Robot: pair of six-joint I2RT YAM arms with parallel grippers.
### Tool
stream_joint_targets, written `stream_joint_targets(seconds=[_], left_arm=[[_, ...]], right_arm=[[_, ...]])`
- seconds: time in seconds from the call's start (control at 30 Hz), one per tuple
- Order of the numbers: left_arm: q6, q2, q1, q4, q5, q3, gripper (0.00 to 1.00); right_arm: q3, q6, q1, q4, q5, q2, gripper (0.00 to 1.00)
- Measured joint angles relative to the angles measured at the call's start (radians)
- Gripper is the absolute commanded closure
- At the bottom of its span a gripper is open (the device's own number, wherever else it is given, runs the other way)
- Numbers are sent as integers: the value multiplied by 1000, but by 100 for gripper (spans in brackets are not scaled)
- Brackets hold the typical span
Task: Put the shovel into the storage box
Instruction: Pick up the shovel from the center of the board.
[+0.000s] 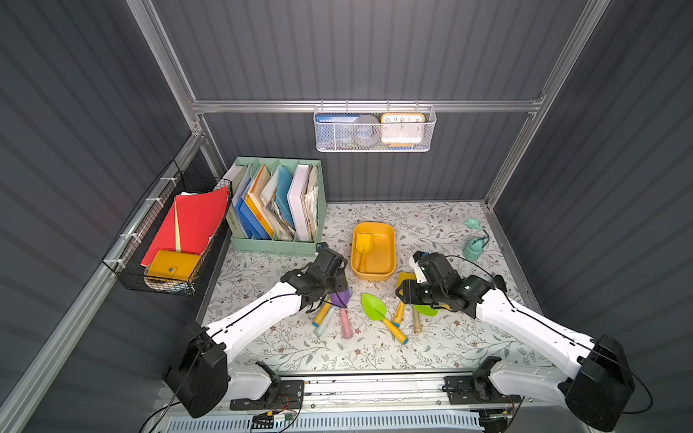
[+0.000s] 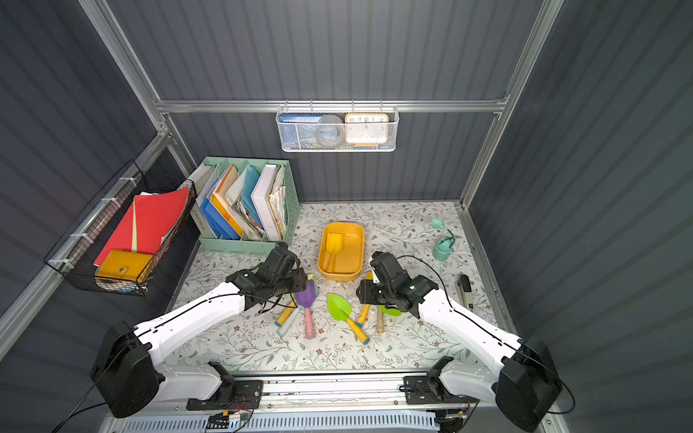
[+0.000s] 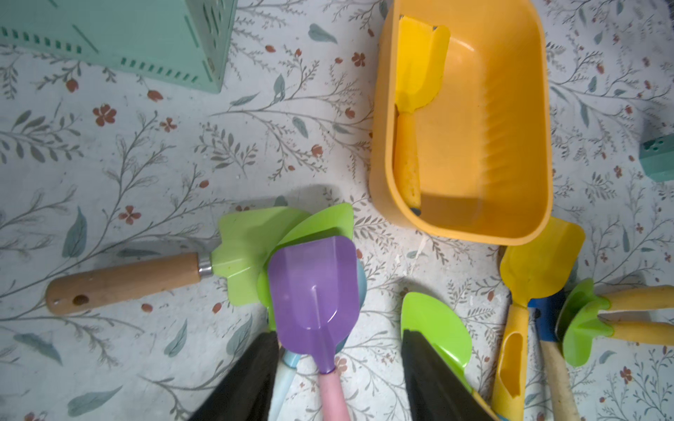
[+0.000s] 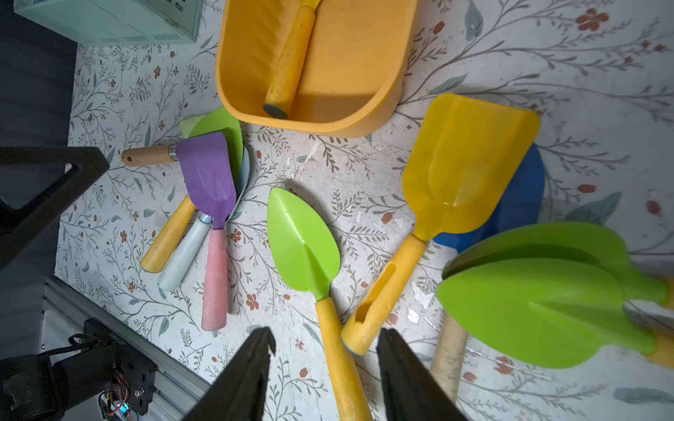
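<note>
Since several toy shovels lie loose in the middle of the table [image 1: 431,348] and only one yellow shovel [image 1: 363,244] rests inside the storage box [image 1: 380,260], the coming move seems to turn on the purple shovel [image 3: 313,284], the one the left arm [image 1: 255,318] is poised over: in the left wrist view its jaws stand apart on either side of the pink handle just behind the blade, closed on nothing, with clear space between the handle and one of the fingers [image 3: 426,371]. The shovel's long axis runs from the near edge of the table toward the far edge, handle nearest the robot and blade pointing away, so the jaws sit squarely across it and, I judge, need only close. Its blade lies on top of a wooden-handled green tool [image 3: 248,255] and other blades, which may stir when it is lifted. The storage box stands beyond the blade, toward the far edge and a little toward the right edge, near but not touching, its long side running much the same way as the shovel, so little turning looks called for. The right arm [image 1: 525,318] is farther from the purple shovel; its jaws, also parted and empty, hang above the handles of a pointed green shovel [image 4: 302,240] and a second yellow shovel [image 4: 463,164] nearer the right edge
</note>
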Motion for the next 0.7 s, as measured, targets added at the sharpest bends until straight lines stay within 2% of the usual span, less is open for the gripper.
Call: stream_joint_targets(seconds=[0.27, 0.5, 0.7], left_arm=[[-87, -34, -12, 4, 38, -95, 42], [-182, -18, -97, 22, 68, -134, 42], [-251, 19, -130, 54, 84, -173, 44]], right_arm=[[0, 8, 46, 7, 15, 44, 43], [0, 11, 68, 8, 30, 65, 43], [0, 18, 72, 21, 30, 79, 43]])
